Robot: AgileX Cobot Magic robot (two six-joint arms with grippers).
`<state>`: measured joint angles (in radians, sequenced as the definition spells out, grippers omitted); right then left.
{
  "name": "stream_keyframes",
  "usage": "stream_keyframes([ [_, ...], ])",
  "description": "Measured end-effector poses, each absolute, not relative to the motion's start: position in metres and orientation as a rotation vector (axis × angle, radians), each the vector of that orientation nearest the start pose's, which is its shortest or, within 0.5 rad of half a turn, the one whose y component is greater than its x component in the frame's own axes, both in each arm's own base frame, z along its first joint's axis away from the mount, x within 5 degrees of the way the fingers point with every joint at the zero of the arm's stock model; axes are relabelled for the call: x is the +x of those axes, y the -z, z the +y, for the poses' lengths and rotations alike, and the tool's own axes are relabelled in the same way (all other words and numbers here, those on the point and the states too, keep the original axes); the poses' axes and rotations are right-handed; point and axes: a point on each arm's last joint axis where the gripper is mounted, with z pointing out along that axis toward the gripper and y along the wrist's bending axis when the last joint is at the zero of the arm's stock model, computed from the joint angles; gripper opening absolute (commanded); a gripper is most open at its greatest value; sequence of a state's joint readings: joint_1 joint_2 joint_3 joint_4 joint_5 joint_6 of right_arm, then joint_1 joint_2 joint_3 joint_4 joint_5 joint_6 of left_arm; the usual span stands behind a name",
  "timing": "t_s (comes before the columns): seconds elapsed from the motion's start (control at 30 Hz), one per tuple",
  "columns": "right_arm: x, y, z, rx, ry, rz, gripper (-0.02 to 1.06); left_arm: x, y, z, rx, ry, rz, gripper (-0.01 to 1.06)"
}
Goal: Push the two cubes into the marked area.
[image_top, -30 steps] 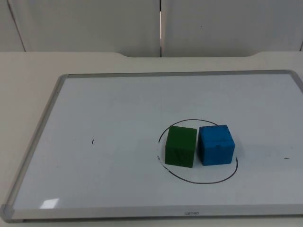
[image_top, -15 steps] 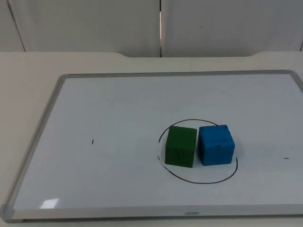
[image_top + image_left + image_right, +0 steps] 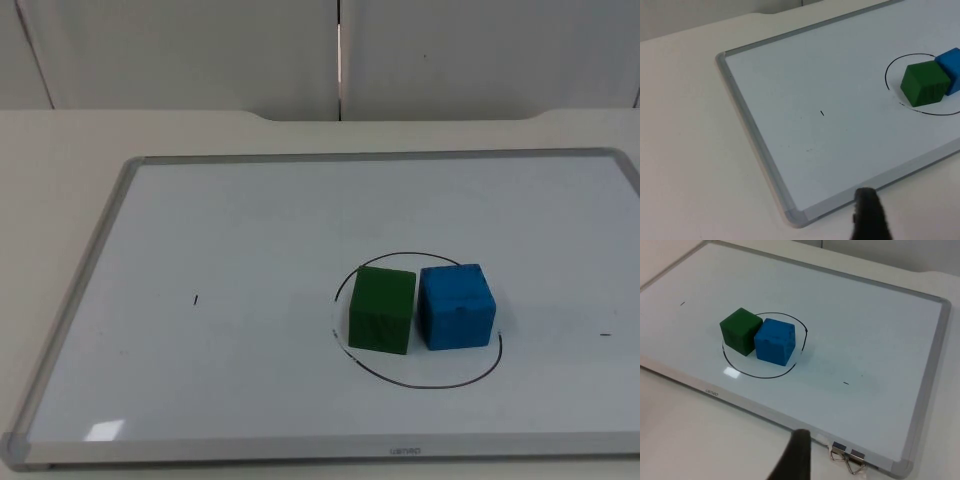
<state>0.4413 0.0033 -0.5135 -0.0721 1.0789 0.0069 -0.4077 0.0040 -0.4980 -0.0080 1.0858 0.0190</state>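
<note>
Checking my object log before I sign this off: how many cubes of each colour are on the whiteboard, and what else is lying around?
Green cube: 1
Blue cube: 1
Whiteboard: 1
Drawn circle: 1
Binder clips by the board's edge: 2
Total: 6

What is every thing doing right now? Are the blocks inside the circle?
Green cube: upright, inside the circle, touching the blue one.
Blue cube: upright, inside the circle.
Drawn circle: holds both cubes.
Whiteboard: lying flat on the table.
Binder clips: clipped to the whiteboard's edge.
</note>
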Motion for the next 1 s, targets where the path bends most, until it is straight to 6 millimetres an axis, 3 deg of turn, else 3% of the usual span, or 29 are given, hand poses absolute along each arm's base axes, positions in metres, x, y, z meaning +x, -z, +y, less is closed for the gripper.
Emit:
stream_keyframes([
  [0.07, -0.0037, -0.2797, -0.0081, -0.439, -0.192, 2.008, 0.81, -0.005, -0.2747, 0.0014, 0.442, 0.247, 2.037, 0.7],
  [0.33, -0.0037, -0.2797, -0.0081, -0.439, -0.192, 2.008, 0.81, -0.005, -0.2747, 0.0014, 0.442, 0.247, 2.037, 0.73],
  [0.4, -0.0037, -0.2797, -0.0081, -0.439, -0.192, 2.008, 0.86, -0.005, -0.2747, 0.0014, 0.442, 0.247, 2.037, 0.73],
  [0.53, -0.0037, -0.2797, -0.0081, -0.439, -0.192, 2.008, 1.05, -0.005, -0.2747, 0.0014, 0.442, 0.247, 2.037, 0.73],
  [0.7, -0.0037, -0.2797, -0.0081, -0.439, -0.192, 2.008, 1.05, -0.005, -0.2747, 0.0014, 0.442, 0.247, 2.037, 0.76],
  [0.87, -0.0037, -0.2797, -0.0081, -0.439, -0.192, 2.008, 1.05, -0.005, -0.2747, 0.0014, 0.442, 0.247, 2.037, 1.05],
  [1.0, -0.0037, -0.2797, -0.0081, -0.439, -0.192, 2.008, 1.05, -0.005, -0.2747, 0.0014, 0.442, 0.247, 2.037, 1.05],
])
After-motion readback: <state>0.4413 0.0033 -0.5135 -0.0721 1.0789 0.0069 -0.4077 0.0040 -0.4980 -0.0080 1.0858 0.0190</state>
